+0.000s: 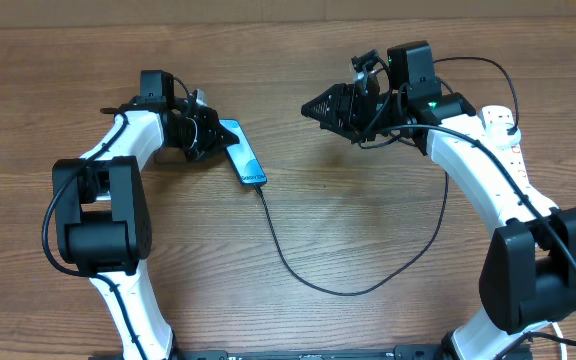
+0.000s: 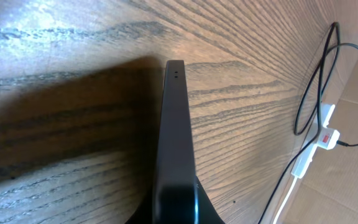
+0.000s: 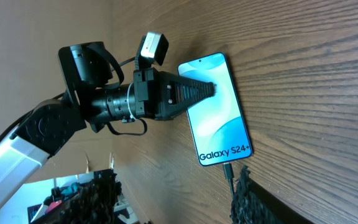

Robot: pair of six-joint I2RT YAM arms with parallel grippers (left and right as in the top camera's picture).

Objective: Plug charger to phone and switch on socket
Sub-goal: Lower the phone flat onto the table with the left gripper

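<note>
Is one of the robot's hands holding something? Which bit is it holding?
The left tool pinches the phone by one long side, toward the end away from the charger. The right tool is open and holds nothing.

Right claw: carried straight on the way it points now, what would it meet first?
Most likely the left claw that grips the phone; depth is hard to judge from these views.
</note>
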